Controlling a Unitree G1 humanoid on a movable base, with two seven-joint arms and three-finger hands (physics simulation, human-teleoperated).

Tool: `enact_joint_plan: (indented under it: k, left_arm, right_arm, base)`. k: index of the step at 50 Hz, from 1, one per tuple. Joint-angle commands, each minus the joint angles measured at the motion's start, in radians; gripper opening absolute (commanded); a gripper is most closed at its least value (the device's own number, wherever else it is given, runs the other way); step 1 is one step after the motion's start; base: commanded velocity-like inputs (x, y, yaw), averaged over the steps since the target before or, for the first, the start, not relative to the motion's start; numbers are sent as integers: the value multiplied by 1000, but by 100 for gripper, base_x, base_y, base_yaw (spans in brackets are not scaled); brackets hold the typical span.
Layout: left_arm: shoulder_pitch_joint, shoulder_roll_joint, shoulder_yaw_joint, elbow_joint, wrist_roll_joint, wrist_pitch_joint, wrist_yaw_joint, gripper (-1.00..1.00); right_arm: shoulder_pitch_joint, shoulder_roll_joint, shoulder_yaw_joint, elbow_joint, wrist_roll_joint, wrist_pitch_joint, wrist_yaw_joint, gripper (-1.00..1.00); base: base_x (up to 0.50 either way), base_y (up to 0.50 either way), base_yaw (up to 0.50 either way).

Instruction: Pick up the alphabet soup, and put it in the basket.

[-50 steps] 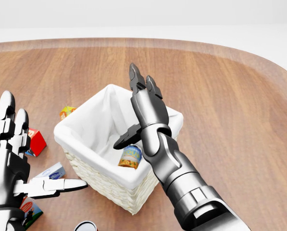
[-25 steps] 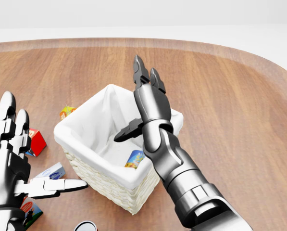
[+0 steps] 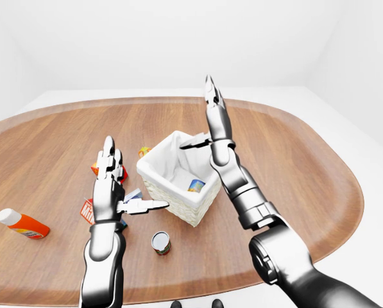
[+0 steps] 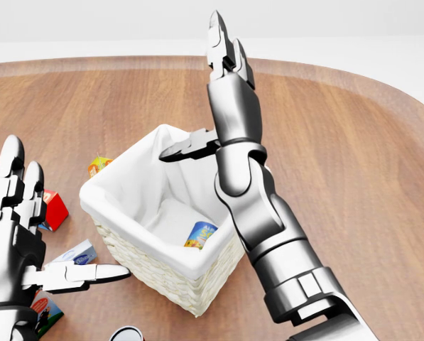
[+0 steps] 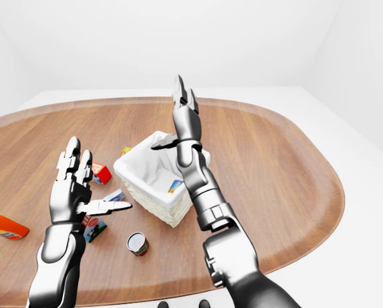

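Observation:
The alphabet soup can lies on its side inside the white-lined wicker basket, near the basket's right wall. It also shows in the left-eye view. My right hand is open and empty, raised above the basket's right rim with fingers pointing up and the thumb out to the left. My left hand is open and empty at the left of the basket, thumb pointing toward the basket's wall.
On the oval wooden table to the left of the basket lie small boxes: a red one, an orange one, a blue-white one. A second can stands below the basket. An orange bottle lies far left.
My right hand has risen from inside the basket to well above its rim, open. The soup can dropped and now lies on the basket floor. My left hand has not moved.

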Motion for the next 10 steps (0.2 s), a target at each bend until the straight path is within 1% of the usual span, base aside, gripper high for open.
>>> enact_joint_plan:
  k: [1, 5, 6, 10]
  left_arm:
    - [1, -1, -1, 0, 2, 0, 0, 100]
    - [1, -1, -2, 3, 4, -2, 1, 100]
    - [0, 0, -2, 6, 3, -4, 0, 100]
    - [0, 0, -1, 11, 2, -8, 0, 100]
  right_arm:
    - [31, -3, -4, -200, 47, 33, 55, 100]
    - [49, 2, 3, -284, 53, 76, 80, 100]
    - [50, 4, 2, -293, 58, 80, 83, 100]
    - [67, 13, 6, -380, 71, 127, 109, 100]
  base:
    - [0, 0, 0]
    - [0, 0, 0]
    - [0, 0, 0]
    - [0, 0, 0]
